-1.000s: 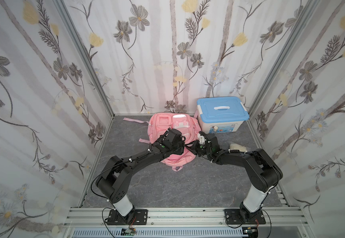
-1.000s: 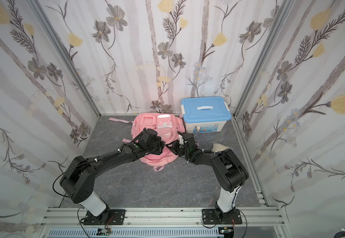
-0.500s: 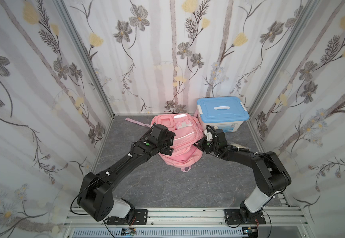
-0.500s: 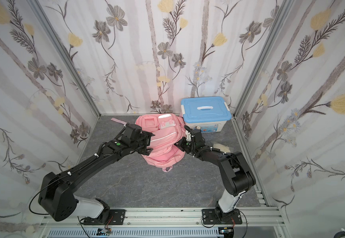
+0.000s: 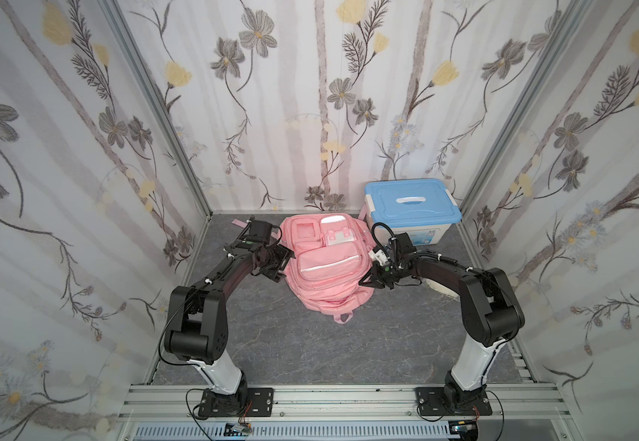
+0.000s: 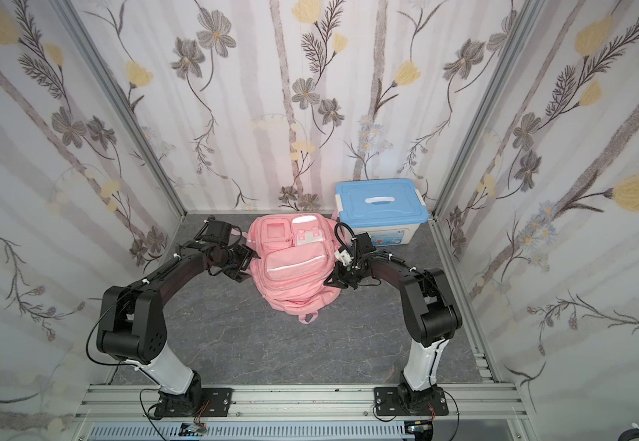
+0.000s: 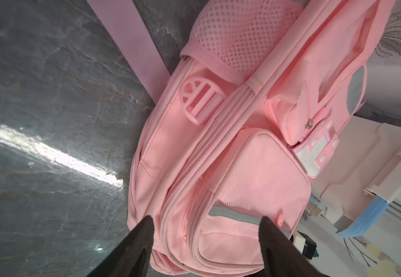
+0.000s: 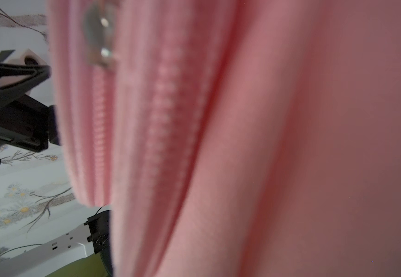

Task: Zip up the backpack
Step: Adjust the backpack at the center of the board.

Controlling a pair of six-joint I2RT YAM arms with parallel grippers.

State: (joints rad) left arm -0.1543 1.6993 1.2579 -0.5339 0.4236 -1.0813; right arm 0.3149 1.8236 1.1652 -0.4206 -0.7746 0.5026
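The pink backpack (image 5: 325, 263) (image 6: 295, 263) lies front-up on the grey floor, its pockets and white trim facing the camera. My left gripper (image 5: 281, 263) (image 7: 206, 227) is open just off the backpack's left side, and its fingers (image 7: 144, 230) straddle the zipper seams without touching them. At the right side, my right gripper (image 5: 370, 280) (image 6: 335, 281) is shut on the fabric. Blurred pink backpack cloth (image 8: 266, 144) fills the right wrist view and hides the fingers. A metal zipper slider (image 8: 98, 36) shows there.
A white box with a blue lid (image 5: 411, 206) (image 6: 381, 206) stands right behind the backpack at the back right. A pink strap (image 7: 132, 45) trails on the floor at the back left. Flowered walls close in three sides.
My left gripper has opened, let go of the backpack and drawn back to its left side. The right gripper has closed on the right side. The backpack has settled flatter.
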